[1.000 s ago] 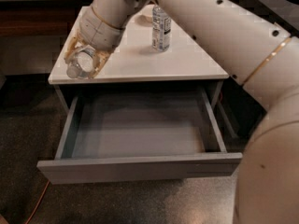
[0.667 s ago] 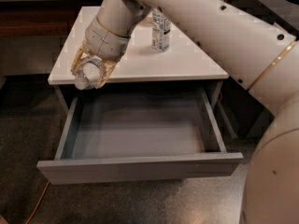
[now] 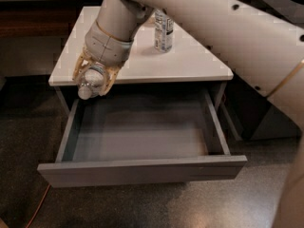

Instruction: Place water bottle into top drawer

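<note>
Half of water bottle (image 3: pixel 91 81) hidden inside end effector (image 3: pixel 93 83) above drawer (image 3: pixel 142 173); arm (image 3: pixel 228 27) cropped

Over the left rear corner of the matt grey drawer (image 3: pixel 142 173), the gripper (image 3: pixel 94 81) clamps a clear, glossy plastic water bottle (image 3: pixel 91 78); the tabletop (image 3: pixel 147 63) looks smooth white.

Office: end effector (image 3: pixel 93 82) over open drawer (image 3: pixel 142 172)

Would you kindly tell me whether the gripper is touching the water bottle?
Touching: the camera view shows the gripper clamped around the water bottle, holding it in the air above a rear corner of the open drawer.
</note>
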Robot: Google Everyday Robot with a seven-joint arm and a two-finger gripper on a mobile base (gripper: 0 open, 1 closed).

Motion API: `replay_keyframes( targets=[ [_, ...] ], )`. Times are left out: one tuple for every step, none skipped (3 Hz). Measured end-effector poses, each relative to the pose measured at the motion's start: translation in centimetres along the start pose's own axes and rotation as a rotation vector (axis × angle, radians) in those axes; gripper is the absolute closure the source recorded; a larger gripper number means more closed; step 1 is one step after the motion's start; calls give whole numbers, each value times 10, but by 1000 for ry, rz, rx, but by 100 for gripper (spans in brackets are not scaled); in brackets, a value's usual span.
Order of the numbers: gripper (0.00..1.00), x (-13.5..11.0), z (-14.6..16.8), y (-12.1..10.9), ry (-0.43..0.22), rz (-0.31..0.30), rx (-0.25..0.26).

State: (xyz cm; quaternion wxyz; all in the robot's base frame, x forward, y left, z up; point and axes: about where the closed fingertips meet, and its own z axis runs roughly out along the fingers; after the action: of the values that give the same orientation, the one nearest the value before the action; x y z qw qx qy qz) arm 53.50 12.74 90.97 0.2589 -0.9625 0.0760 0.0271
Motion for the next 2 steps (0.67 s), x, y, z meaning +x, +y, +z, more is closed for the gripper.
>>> replay_keyframes(
  targets=[
    [100, -21, -5, 13, 12, -43, -40],
    [100, -35, 0, 31, -8, -53, -75]
  ],
)
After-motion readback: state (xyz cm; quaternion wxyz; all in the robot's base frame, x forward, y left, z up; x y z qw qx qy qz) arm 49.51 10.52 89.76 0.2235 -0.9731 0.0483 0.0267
